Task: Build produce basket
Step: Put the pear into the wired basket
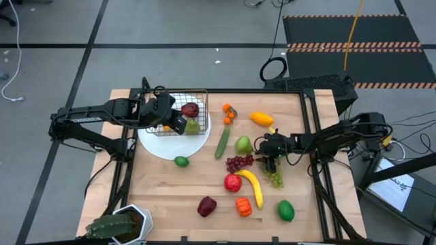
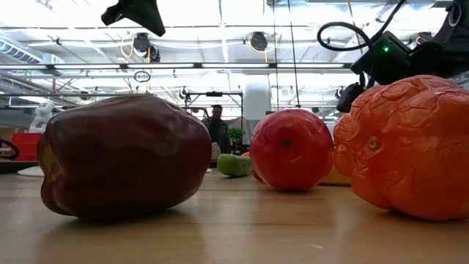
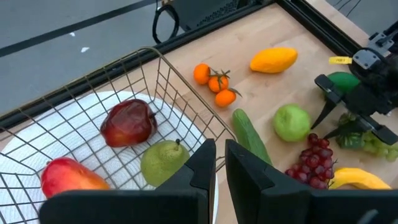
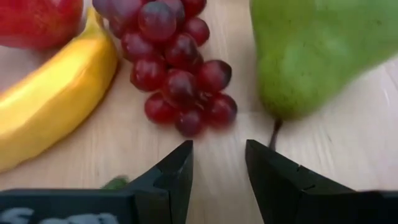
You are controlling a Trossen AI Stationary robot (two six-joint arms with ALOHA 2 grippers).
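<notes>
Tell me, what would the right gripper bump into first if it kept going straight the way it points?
Probably the purple grapes. The right gripper points at the bare wood just before them, with the green pear off to one side. Depth is hard to judge.

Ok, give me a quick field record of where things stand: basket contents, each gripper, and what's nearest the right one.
basket: small wire-grid basket sitting on the round white plate
in basket: dark red apple, green pear, red-orange mango
left gripper: shut, at the basket's rim, holding nothing visible
right gripper: partly open, low over the wooden table, empty
nearest right gripper: purple grape bunch, second green pear, yellow banana
</notes>
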